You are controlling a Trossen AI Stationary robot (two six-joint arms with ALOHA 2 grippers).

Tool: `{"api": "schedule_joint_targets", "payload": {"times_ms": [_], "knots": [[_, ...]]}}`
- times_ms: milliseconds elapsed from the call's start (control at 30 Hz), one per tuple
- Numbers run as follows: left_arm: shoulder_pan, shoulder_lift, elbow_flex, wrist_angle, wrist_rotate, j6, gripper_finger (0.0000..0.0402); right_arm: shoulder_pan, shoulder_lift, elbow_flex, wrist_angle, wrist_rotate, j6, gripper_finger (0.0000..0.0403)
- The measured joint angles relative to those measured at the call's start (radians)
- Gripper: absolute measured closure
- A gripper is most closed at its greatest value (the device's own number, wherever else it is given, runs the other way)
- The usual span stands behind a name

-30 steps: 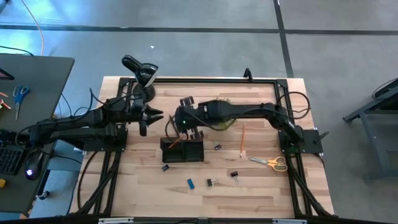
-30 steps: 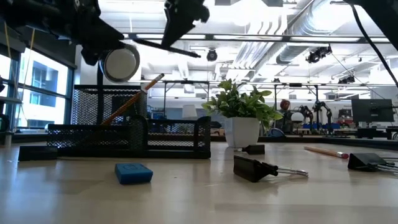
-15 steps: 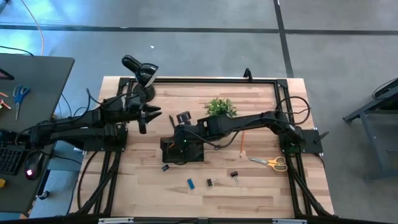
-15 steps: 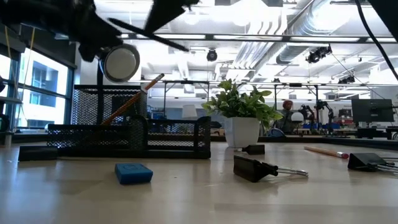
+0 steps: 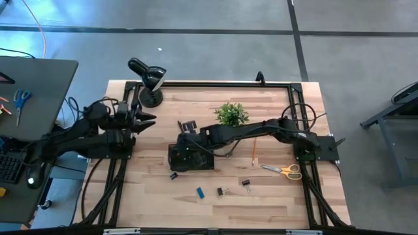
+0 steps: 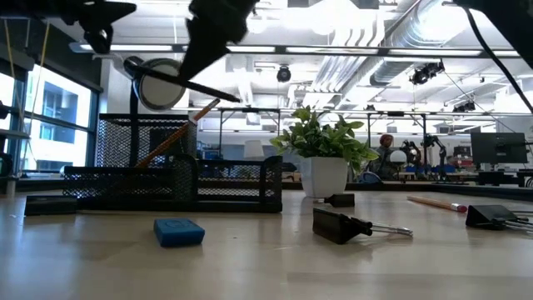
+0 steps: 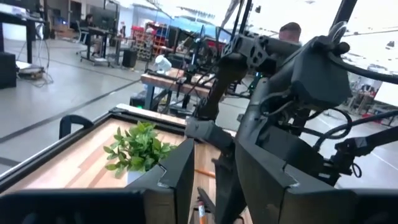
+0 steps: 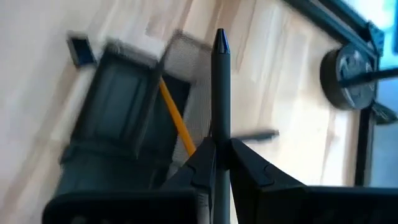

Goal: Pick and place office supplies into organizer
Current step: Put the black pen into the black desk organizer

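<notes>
**Dark pencil held over the organizer**

We see the wooden table [image 5: 274, 196] carrying both arms. Our right gripper [image 8: 214, 155] reaches in from the right side and hangs above the organizer [image 5: 191, 157], fingers pinched narrow on one dark pencil [image 8: 220, 93]. In the right wrist view the pencil's long axis runs straight out past the fingertips, its tip aimed over the organizer's mesh cup; in the low view it slants down to the right above the mesh. Our left gripper [image 5: 140, 121] waits at the table's left edge beside the lamp [image 5: 147, 81], its fingers part-way apart and holding nothing.

The organizer, one black mesh tray left of centre, already holds one orange pencil [image 8: 177, 121] leaning diagonally in its tall cup. One potted plant [image 5: 231, 114] stands just behind it.

Lying flat on the table we count one more orange pencil [image 5: 253, 149], long axis running front to back; one pair of yellow-handled scissors [image 5: 283, 170], lying left to right with handles toward the right edge; three black binder clips near the front [image 5: 246, 185]; and one blue eraser [image 5: 200, 192].
</notes>
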Motion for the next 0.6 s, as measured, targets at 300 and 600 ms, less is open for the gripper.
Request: {"api": "schedule_joint_targets", "payload": {"times_ms": [300, 600], "knots": [[0.000, -0.027, 0.000, -0.009, 0.000, -0.005, 0.0295, -0.009, 0.040, 0.000, 0.032, -0.122, 0.068, 0.0386], [0.000, -0.026, 0.000, -0.007, 0.000, -0.019, 0.0295, -0.022, 0.056, 0.000, 0.032, -0.141, 0.097, 0.0386]]}}
